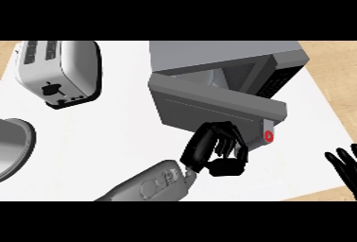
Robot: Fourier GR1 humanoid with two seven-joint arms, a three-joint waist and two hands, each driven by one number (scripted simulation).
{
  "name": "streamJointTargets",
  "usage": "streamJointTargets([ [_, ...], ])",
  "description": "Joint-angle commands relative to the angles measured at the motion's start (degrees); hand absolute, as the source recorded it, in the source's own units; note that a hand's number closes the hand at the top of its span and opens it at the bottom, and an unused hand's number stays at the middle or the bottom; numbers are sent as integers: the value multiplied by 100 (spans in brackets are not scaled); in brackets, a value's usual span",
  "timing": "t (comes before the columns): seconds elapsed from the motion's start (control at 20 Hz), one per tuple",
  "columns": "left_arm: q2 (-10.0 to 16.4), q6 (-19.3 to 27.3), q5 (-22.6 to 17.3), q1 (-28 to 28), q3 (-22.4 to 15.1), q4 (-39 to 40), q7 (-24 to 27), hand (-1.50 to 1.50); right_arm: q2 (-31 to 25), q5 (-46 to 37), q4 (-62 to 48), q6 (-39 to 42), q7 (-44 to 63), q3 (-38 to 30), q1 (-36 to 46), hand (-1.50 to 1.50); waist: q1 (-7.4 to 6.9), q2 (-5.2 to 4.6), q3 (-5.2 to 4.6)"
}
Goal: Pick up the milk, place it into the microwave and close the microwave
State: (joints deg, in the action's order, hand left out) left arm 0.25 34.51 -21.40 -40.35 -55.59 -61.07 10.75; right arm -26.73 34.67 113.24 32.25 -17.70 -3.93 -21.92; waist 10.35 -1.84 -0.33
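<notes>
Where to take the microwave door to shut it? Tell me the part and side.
Grip the door at its free right end, by the red mark, from the near side. It stands ajar, seemingly hinged at its left, so the right end swings most.

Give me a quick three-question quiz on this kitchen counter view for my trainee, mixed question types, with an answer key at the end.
1. True or false: the microwave has its door fully shut.
2. What is against that door? A) a kettle B) the left hand C) a spoon
3. Fill in: in this view the toaster stands to the microwave's ___.
Key: 1 false; 2 B; 3 left.
</notes>
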Motion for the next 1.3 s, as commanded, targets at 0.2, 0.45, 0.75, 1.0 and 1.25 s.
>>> streamJointTargets([
  [0.2, -25, 352, -781, -975, 446, 661, 181, 150, -121, 320, 301, -178, 338, -46, 28, -150, 202, -54, 12],
  [0.45, -26, 226, -1217, -1263, 588, 1122, 390, 150, -238, 517, 410, -298, 590, -55, 153, -150, 242, -129, 12],
  [0.75, -26, 135, -1748, -1502, 829, 1487, 657, 150, -311, 659, 607, -398, 711, -134, 206, -150, 349, -156, 12],
  [1.0, -26, 72, -2044, -1703, 954, 1655, 798, 150, -424, 805, 628, -424, 814, -235, 280, -150, 389, -186, 17],
  [1.25, -26, -66, -2367, -1600, 1018, 1752, 993, 150, -416, 925, 637, -511, 862, -277, 329, -150, 405, -232, 17],
])
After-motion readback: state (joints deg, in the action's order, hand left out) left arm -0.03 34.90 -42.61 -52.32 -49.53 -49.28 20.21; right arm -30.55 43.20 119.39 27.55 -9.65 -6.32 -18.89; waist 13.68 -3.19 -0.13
